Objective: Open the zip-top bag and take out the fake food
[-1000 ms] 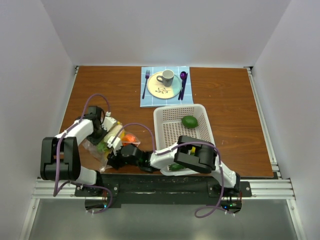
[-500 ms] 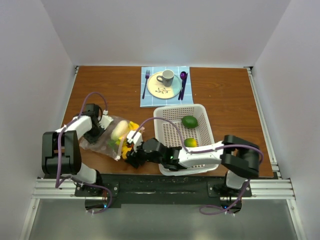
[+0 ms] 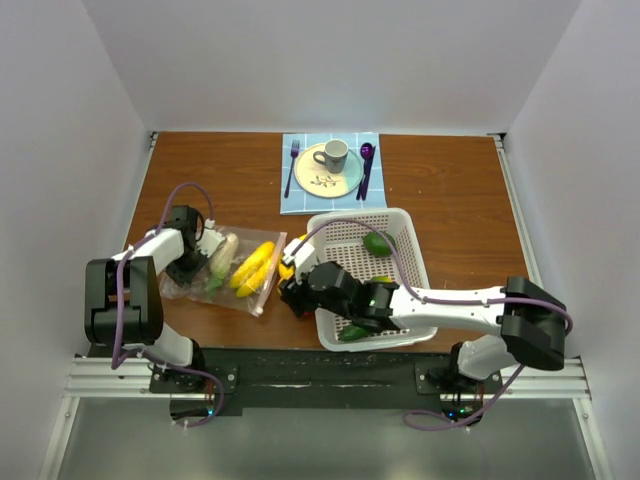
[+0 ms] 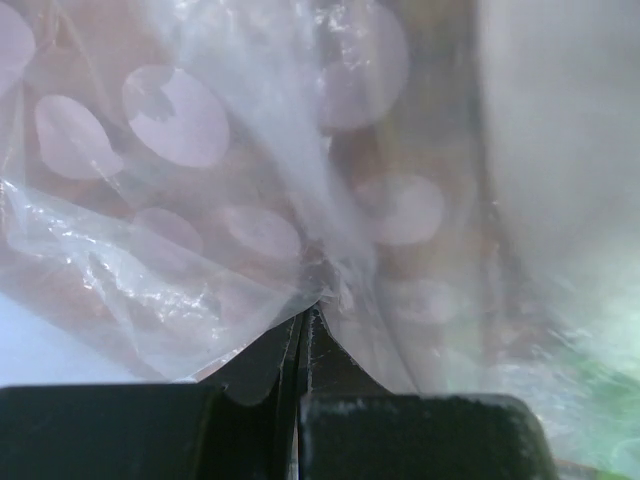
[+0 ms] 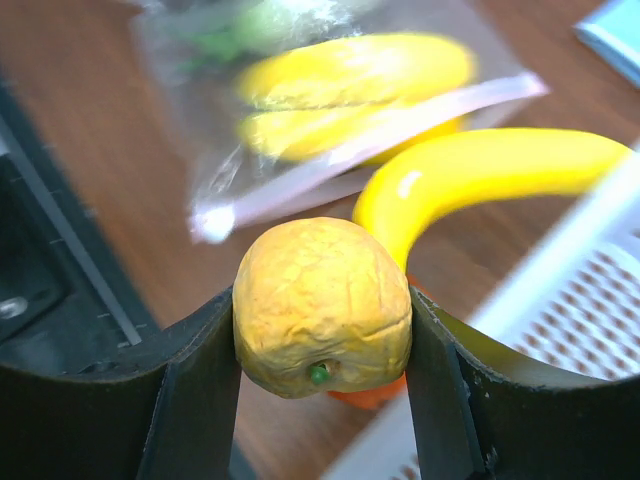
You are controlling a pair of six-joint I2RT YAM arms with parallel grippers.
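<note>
The clear zip-top bag (image 3: 228, 272) lies at the left of the table, its pinkish zip strip (image 5: 372, 148) toward the basket. Inside it show yellow pieces (image 3: 250, 268), a pale whitish piece (image 3: 221, 254) and green (image 3: 207, 286). My left gripper (image 3: 190, 266) is shut on the bag's far left corner, pinching the plastic (image 4: 303, 318). My right gripper (image 3: 291, 292) is shut on a wrinkled yellow-tan round fruit (image 5: 322, 312), held just outside the bag's mouth. A yellow banana (image 5: 500, 170) lies beside it, and something orange (image 5: 372, 396) shows beneath the fruit.
The white perforated basket (image 3: 402, 222) stands right of my right gripper, holding a green round fruit (image 3: 378, 243) and other green pieces (image 3: 352, 333). A plate (image 3: 322, 178) with a cup (image 3: 334, 154), fork and spoon sits on a blue mat at the back.
My right gripper has moved right, away from the bag toward the basket's left corner, carrying the yellow-tan fruit. The bag has spread out flatter. My left gripper keeps its pinch.
</note>
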